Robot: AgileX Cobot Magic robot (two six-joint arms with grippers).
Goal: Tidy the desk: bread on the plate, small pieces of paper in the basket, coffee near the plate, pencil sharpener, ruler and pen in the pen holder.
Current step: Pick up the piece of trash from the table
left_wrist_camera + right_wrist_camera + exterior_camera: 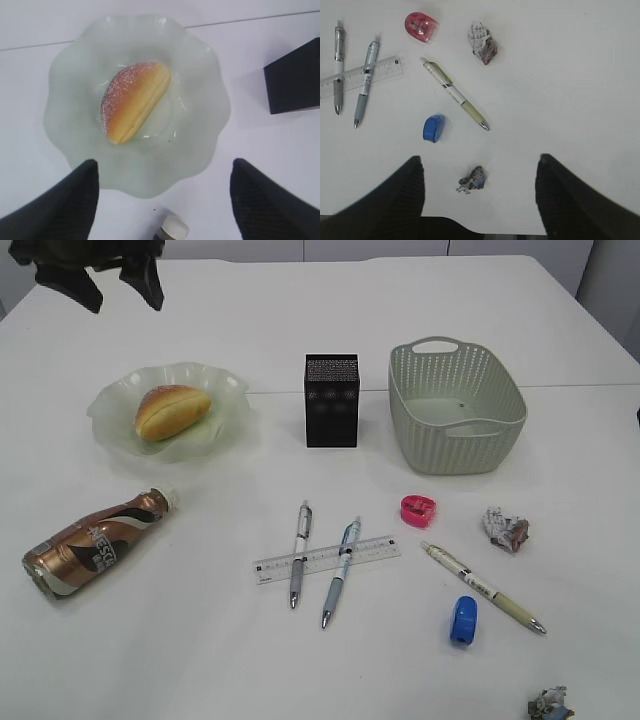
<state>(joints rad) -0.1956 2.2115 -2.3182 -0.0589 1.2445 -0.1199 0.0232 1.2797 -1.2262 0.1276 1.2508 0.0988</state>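
While both claws gape empty | coffee (pixel 92 546) reads NESCAFE | ruler (pixel 326 559) digits illegible

On the white desk (pixel 300 660) the bread (pixel 172 411) is seen lying in the plate (pixel 222 390) at left. The coffee (pixel 95 543) is laid on its side in front of the plate. The pen holder (pixel 331 400) is set between the plate and the basket (pixel 456 406). Two pens (pixel 299 553) (pixel 341 572) are crossed over the ruler (pixel 326 559). A pink sharpener (pixel 418 510), a blue sharpener (pixel 462 620), a third pen (pixel 483 588) and crumpled papers (pixel 506 529) (pixel 551 704) are scattered at right. The left gripper (pixel 100 270) is raised at the upper left, its jaws parted.
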